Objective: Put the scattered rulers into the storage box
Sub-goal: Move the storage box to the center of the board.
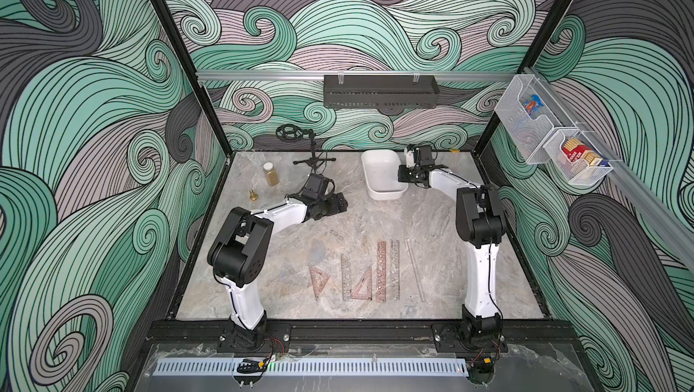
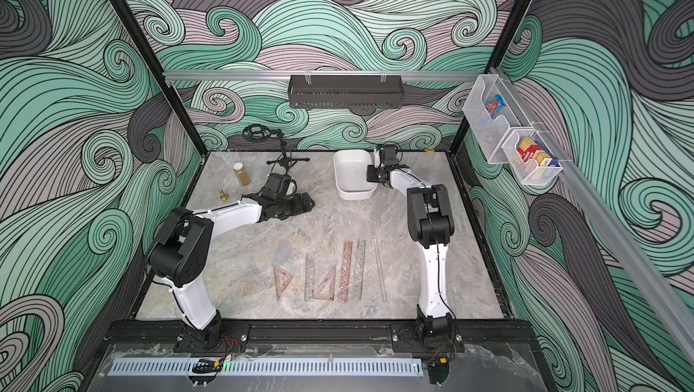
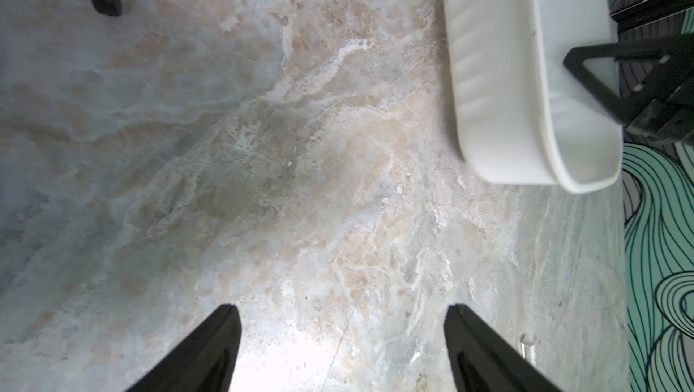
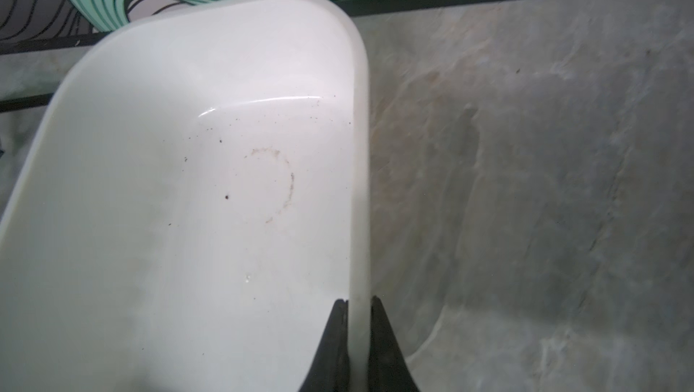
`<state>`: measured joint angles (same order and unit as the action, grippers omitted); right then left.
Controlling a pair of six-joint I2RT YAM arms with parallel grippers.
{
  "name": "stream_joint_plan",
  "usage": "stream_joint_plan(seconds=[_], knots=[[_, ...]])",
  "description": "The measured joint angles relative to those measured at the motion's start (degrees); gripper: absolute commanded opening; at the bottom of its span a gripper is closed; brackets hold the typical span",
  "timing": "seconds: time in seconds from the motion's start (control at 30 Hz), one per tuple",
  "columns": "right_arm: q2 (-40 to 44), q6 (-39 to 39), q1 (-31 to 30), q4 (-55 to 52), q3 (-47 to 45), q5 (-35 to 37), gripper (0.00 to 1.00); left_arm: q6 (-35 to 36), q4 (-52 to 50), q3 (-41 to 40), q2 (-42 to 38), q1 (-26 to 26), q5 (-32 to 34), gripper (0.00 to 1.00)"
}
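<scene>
Pinches the wall of the empty storage box [image 4: 361, 71] with the right hand [image 4: 358, 302], clamped on it. Holds the left hand [image 3: 341, 308] apart over bare counter [image 3: 225, 146]. Leaves all rulers [image 1: 381, 272] well behind both hands, none boxed.

Walls [image 1: 338, 14]: bore green-grey wave swirls.
Tabletop [image 1: 432, 221]: was grey marble.
Black shelf [image 1: 380, 91]: hung at 12 o'clock.

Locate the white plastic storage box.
In both top views the white storage box sits far back, right of centre, its wall pinched by the right gripper.
</scene>
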<state>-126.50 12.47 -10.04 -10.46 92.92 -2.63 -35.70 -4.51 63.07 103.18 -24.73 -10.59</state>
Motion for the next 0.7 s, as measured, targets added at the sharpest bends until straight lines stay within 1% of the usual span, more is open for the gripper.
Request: stream_joint_plan(seconds=[0.13,0.23,0.47,0.7], knots=[[6.12,4.48,-4.37,4.00,-9.09,3.32,0.10,-0.22,1.66,-2.84,-3.63,-0.09,-0.15,0.89],[8.83,7.32,-6.99,6.05,-13.57,6.82,0.10,-0.35,2.45,-3.85,-5.27,-0.22,-0.13,0.89],[9.51,10.91,-10.29,7.80,-15.80,14.23,0.11,-0.35,3.17,-3.87,-5.57,-1.09,-0.02,0.89],[9.51,11.10,-10.51,8.85,-15.80,15.76,0.17,-0.35,3.19,-3.87,-5.51,-1.29,-0.04,0.89]])
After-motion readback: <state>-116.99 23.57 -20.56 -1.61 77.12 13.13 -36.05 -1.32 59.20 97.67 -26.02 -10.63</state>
